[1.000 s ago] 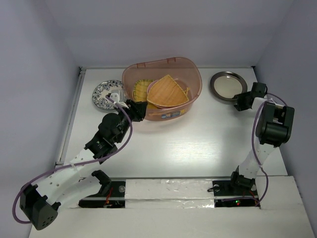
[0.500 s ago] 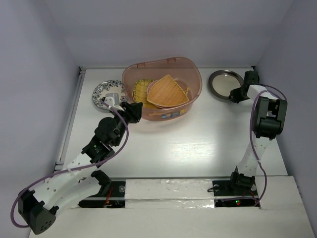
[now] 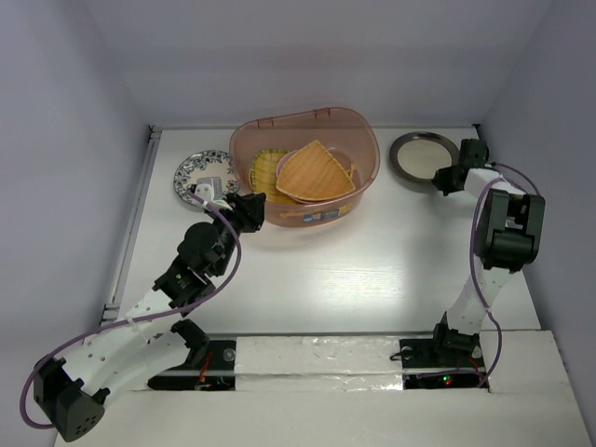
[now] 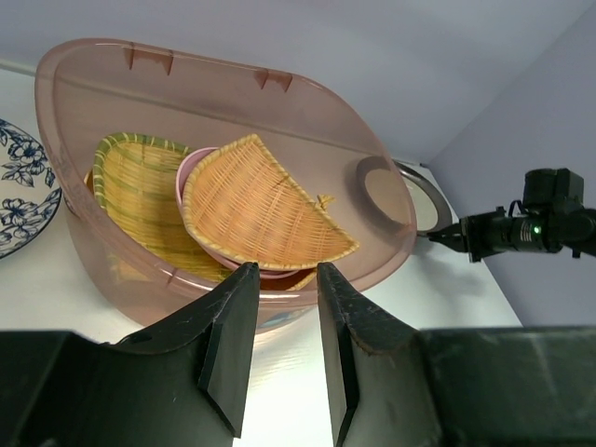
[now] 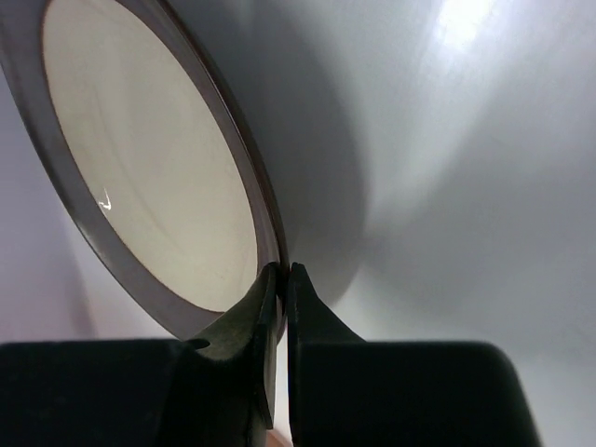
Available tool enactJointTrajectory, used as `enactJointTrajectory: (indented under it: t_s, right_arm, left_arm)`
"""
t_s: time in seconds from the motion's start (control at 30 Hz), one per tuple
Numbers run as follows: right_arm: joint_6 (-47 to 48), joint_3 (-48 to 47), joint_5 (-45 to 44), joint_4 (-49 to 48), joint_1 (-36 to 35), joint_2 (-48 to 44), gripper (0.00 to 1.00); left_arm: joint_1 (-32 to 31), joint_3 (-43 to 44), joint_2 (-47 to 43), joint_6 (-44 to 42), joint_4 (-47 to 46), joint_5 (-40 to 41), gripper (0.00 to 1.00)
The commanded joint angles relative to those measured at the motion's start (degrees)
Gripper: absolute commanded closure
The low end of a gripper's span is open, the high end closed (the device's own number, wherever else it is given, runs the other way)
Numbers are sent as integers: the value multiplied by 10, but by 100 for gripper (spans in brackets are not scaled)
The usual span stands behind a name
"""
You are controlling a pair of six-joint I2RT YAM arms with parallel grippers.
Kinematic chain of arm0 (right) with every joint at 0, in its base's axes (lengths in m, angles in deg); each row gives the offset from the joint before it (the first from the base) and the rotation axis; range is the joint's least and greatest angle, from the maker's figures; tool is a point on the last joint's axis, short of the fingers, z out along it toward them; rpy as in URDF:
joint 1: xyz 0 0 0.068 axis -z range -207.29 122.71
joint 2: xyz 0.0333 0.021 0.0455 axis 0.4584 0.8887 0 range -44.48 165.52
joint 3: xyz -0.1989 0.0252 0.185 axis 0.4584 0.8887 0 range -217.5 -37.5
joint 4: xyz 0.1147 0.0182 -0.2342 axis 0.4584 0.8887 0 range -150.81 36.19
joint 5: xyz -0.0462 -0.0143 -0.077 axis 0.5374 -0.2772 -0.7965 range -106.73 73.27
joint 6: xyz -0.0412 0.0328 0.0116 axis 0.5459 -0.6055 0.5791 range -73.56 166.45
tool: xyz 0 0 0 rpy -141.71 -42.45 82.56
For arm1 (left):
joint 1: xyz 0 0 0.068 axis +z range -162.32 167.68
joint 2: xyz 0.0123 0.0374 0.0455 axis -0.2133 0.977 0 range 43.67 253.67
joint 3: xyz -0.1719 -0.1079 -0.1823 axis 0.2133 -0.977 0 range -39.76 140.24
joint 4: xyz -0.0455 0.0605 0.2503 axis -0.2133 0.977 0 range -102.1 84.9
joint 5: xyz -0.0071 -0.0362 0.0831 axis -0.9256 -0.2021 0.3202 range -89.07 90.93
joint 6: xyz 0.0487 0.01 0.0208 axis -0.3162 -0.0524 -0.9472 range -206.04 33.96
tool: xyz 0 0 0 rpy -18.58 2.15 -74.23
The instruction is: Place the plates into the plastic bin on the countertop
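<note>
Several plates (image 3: 315,173) in bin (image 3: 307,128); R tool (image 5: 282,271) grips silver plate (image 5: 149,149).

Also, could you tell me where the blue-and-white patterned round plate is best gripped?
Probably its rim on the near-left edge. The blue-and-white patterned round plate lies flat on the white countertop, its right side close to the translucent pinkish plastic bin, so the left hand should come in low from the open left side.
</note>
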Motion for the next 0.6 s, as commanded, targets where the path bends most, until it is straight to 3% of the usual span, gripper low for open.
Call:
enactJointTrajectory:
  t_s: [0.0, 0.23, 0.43, 0.57]
  right_arm:
    - [22, 93, -19, -40, 1, -60, 100]
    - [73, 337, 24, -334, 23, -233, 100]
    - [78, 481, 101, -489, 30, -363, 100]
    - [88, 536, 113, -521, 35, -445, 100]
  left_arm:
    - [-2, -9, -5, -9, -30, 6, 71]
    - [-2, -24, -15, -6, -43, -6, 73]
    - [-2, -32, -16, -11, -46, 17, 74]
    - [-2, -31, -17, -13, -42, 26, 75]
